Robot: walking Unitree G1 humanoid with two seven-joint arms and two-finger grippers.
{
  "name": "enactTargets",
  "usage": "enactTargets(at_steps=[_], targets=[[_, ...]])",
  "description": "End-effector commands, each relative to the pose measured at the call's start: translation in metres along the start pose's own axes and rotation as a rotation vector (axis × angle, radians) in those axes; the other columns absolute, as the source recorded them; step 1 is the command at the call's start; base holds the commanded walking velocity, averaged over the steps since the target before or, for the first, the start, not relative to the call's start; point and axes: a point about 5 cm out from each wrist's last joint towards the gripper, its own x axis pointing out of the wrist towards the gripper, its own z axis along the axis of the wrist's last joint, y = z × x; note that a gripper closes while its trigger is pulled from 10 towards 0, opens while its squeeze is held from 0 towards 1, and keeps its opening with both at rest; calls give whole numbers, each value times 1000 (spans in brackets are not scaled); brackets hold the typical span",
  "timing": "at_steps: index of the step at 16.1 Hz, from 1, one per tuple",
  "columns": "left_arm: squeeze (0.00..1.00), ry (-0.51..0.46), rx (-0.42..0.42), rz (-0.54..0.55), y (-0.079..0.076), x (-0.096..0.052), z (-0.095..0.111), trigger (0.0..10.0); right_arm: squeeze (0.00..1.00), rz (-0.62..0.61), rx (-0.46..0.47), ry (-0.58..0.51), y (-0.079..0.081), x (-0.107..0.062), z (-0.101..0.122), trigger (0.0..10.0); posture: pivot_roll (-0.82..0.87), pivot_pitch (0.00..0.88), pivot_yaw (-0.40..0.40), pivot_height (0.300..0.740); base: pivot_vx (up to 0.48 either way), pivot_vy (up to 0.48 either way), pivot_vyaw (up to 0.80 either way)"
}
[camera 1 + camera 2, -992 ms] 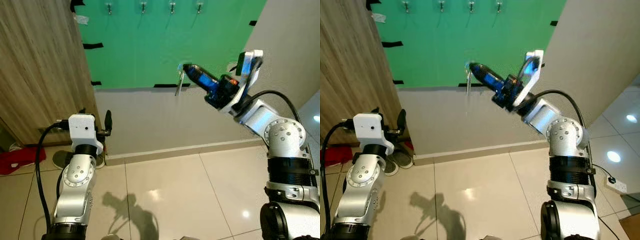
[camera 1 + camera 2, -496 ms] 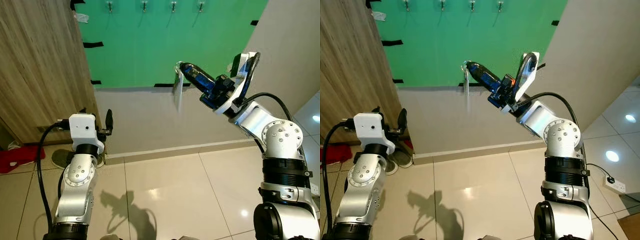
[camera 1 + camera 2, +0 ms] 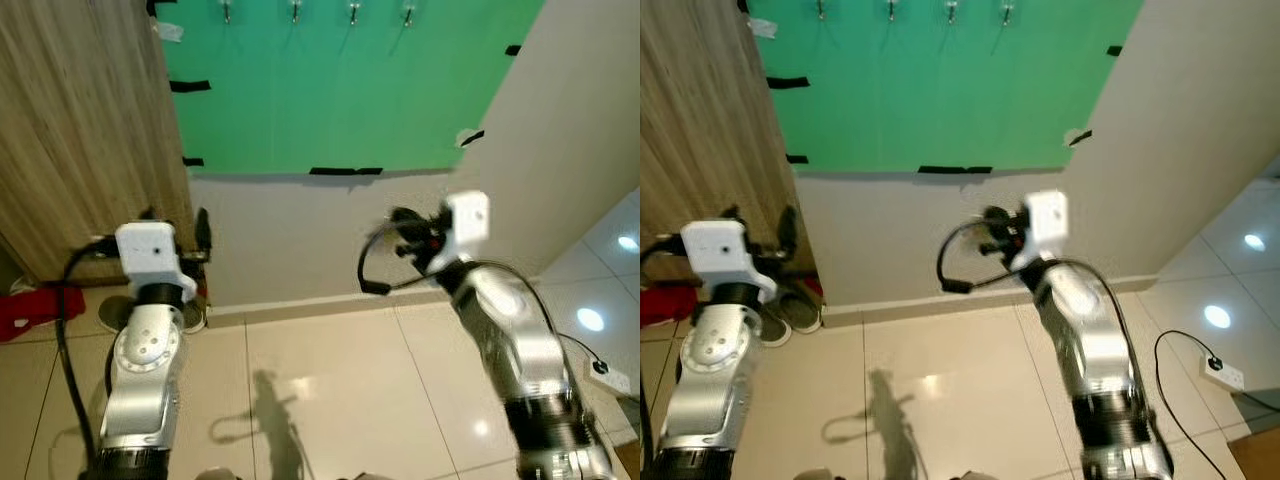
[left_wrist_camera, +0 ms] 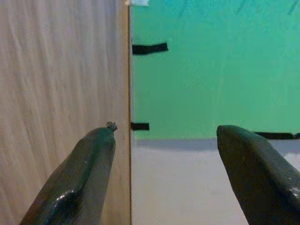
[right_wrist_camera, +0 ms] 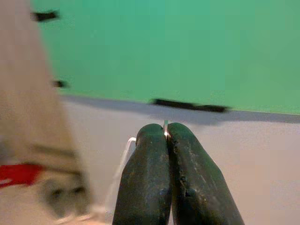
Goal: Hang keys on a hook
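Several metal hooks [image 3: 294,12] line the top of a green wall panel [image 3: 330,90]. My right gripper [image 3: 402,224] is low, level with the panel's bottom edge and far beneath the hooks, blurred by motion. In the right wrist view its fingers [image 5: 145,187] are shut on a thin metal key ring [image 5: 165,125], and a white tag [image 5: 125,151] hangs beside them. My left gripper [image 3: 203,232] is held up near the wooden door, and the left wrist view has this gripper [image 4: 166,129] open with nothing between its fingers.
A wooden door [image 3: 80,130] stands on the left, with shoes [image 3: 120,315] and a red item [image 3: 30,305] on the floor at its foot. A pale wall [image 3: 580,120] juts out on the right. A white power strip [image 3: 610,375] lies on the tiles.
My right arm has swung down from its raised reach toward the panel to well below the hooks, still pinching the keys. The left arm has barely moved.
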Motion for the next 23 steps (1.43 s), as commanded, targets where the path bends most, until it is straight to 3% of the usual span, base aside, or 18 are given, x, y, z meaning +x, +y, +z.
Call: enactTargets(at_steps=[1,4,6,8,10,14,16,23], targets=[[0,10,-1,-6,-2,-3,0,10000,0,-53,-107,-81,2,-6,4,10000,-22,10,-100,740,0,0,0],[0,-33,-27,-6,-3,0,10,10000,0,-69,-217,-148,14,-15,-3,10000,-20,12,-94,740,0,0,0],[0,-11,-20,25,1,2,5,10000,0,-105,-254,-180,17,-13,-11,10000,-28,12,-80,740,461,0,0],[0,16,15,52,7,3,-1,10000,0,-203,-228,-204,5,-11,-11,10000,-34,13,-80,740,461,0,0],[0,34,1,78,10,5,-3,10000,0,-233,-97,-170,3,0,-16,10000,-35,17,-80,740,461,0,0],[0,27,-6,127,14,4,-1,10000,0,-144,-114,-216,15,18,-4,10000,-20,17,-87,740,458,0,0],[0,13,-50,148,17,3,0,10000,0,-127,-107,-208,16,19,-7,10000,-13,18,-90,740,444,0,0],[0,9,-47,148,21,-1,1,10000,0,-66,-63,-174,22,14,-16,10000,-7,21,-88,740,436,0,0]])
